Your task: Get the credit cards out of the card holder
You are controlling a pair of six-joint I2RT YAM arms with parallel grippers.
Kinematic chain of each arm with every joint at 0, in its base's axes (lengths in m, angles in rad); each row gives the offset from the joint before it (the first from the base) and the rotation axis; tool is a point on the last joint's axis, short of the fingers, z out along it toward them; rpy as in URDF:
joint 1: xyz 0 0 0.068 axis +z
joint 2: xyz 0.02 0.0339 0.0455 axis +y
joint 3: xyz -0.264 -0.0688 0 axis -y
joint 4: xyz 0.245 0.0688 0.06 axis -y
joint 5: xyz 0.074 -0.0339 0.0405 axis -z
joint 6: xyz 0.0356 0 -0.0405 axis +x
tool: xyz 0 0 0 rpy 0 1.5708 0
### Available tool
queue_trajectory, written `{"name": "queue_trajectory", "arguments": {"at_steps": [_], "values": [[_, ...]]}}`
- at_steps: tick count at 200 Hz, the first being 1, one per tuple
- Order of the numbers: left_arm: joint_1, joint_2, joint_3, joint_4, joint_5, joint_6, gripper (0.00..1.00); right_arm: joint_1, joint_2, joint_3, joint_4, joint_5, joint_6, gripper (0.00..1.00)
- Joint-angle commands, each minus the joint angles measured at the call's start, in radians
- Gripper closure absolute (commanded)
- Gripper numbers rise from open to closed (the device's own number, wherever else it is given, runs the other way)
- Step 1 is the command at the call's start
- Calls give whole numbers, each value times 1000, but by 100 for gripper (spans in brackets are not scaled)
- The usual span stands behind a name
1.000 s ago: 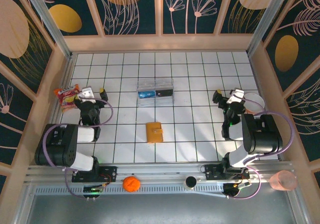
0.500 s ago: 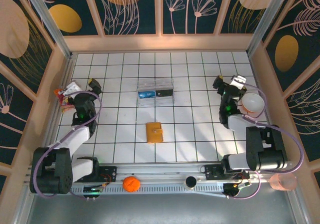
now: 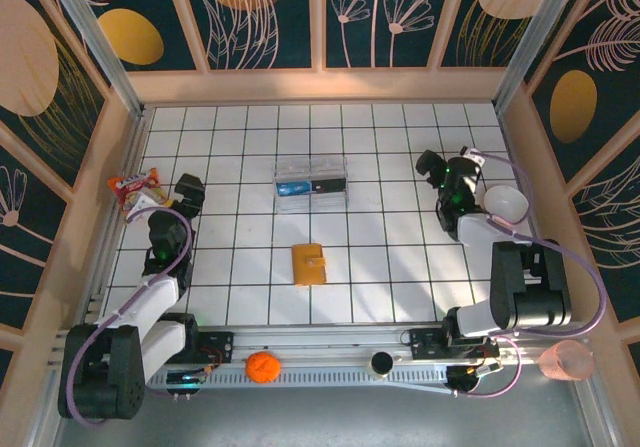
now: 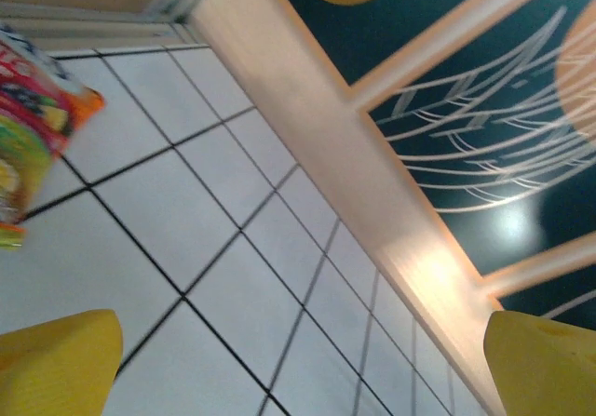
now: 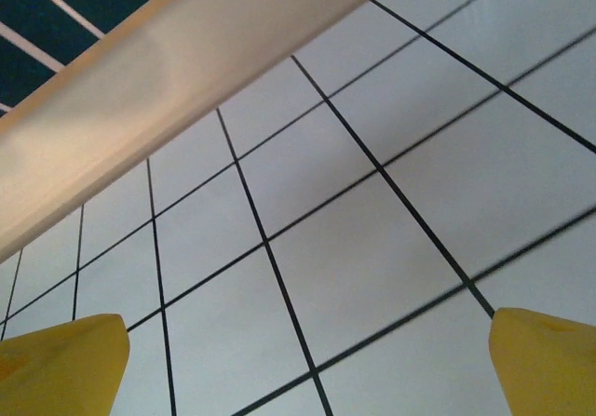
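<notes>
Fingers on both arms stand wide apart and hold nothing: the left fingers (image 4: 58, 368) frame bare tiles and one end of a red and orange crinkled snack packet (image 4: 33, 141), while the right fingers (image 5: 61, 362) frame only tiles and the wooden wall rail. The small orange-tan leather bifold card holder (image 3: 309, 264) lies shut, its strap tab across the front, near the middle of the white tiled counter (image 3: 380, 267), well apart from both arms and about midway between them. With the card holder shut, the credit cards are most likely still inside, so I judge the task hardly begun: reaching the holder, opening it and drawing the cards out all remain. A clear plastic rectangular box (image 3: 311, 184) sits just beyond the holder, and a white bowl (image 3: 503, 204) sits beside the right arm. Compared with a second ago, both hands have shifted only a little; the left is still near the packet at the counter's left edge, and the right has swung a little farther out and slightly inward. Holder, box and bowl lie as before, and the fingers were equally wide then.
</notes>
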Motion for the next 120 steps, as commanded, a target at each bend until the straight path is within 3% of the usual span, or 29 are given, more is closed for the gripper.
{"name": "queue_trajectory", "arguments": {"at_steps": [1,18,47,66,90,103,120], "values": [[4,-24,32,35,143,8,1,-28,-22,6,1,110,175,1],[3,-24,33,35,194,8,1,-56,0,-30,111,-40,152,1],[-19,4,67,-17,274,23,3,11,-21,-109,281,-59,60,1],[-64,32,100,-61,306,53,10,23,-11,-32,133,-189,25,2],[-104,62,140,-134,373,61,17,79,3,9,34,-379,-22,18],[-113,80,143,-140,435,54,21,163,-13,7,-20,-377,-59,19],[-133,90,130,-146,486,44,18,279,-20,27,-132,-373,-95,19]]}}
